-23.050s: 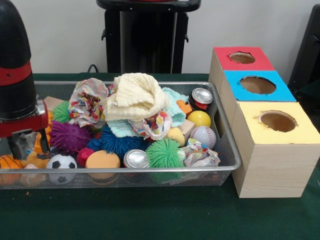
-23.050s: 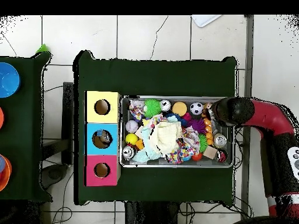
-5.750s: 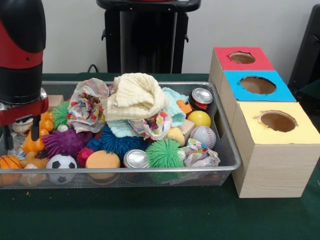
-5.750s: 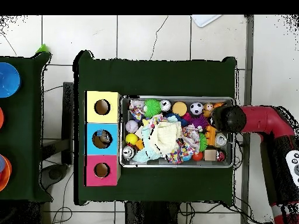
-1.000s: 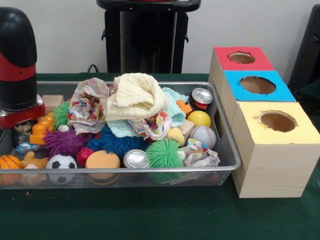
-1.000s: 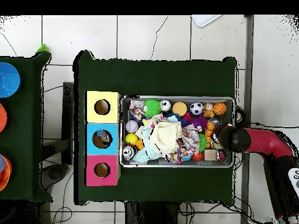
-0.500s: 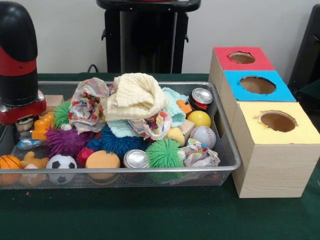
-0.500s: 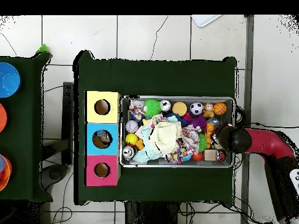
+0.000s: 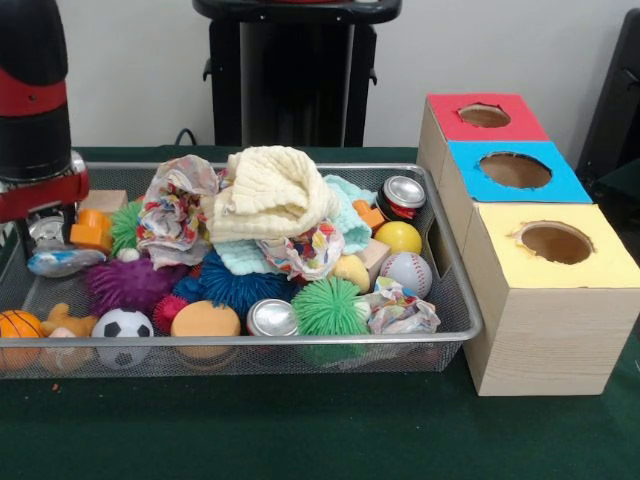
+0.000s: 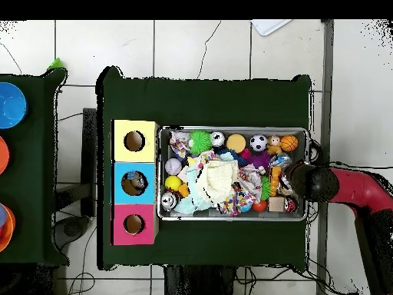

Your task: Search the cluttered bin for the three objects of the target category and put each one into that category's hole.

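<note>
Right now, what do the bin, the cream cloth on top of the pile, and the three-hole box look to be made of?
The bin: silvery wire mesh, see-through walls with a rounded metal rim. The cream cloth: soft waffle-textured fabric, probably cotton, lying in folds. The box: pale wood-grain sides, likely wood or laminate, with matte coloured tops.

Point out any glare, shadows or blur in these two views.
Front view: glare on the can tops, soft even light, dark shade inside the box holes; the end effector looks slightly blurred. Overhead view: flat light, no strong shadows; bin contents too small to resolve.
</note>
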Available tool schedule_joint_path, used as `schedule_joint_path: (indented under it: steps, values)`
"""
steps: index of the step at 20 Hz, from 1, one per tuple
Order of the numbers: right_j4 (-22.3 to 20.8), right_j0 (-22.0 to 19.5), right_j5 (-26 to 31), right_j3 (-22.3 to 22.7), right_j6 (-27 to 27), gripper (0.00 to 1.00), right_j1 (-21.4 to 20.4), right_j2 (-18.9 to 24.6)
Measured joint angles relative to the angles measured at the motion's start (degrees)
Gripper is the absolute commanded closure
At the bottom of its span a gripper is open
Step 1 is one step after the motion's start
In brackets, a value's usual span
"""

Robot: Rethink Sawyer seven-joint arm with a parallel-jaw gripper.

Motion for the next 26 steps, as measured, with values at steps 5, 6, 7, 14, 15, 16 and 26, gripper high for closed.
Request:
schedule_joint_path:
  steps: [5, 6, 7, 14, 15, 16, 26]
  values:
    - [2.51, 0.39, 2.38, 0.97, 0.00, 1.00, -3.57, -0.01]
    - [3.03, 0.57, 3.05, 1.05, 0.00, 1.00, -4.40, 0.00]
    - [3.23, 0.65, 3.34, 1.07, 0.00, 1.00, -4.76, 0.00]
    - [5.80, 1.76, 6.30, 1.31, 0.00, 1.00, -8.64, 0.00]
    - [6.12, 1.99, 6.68, 1.38, 0.00, 1.00, -9.22, -0.01]
    - [6.43, 2.24, 7.05, 1.45, 0.00, 1.00, -9.78, 0.00]
    - [11.07, 6.07, 10.12, 4.23, 0.01, 1.00, -15.76, -0.61]
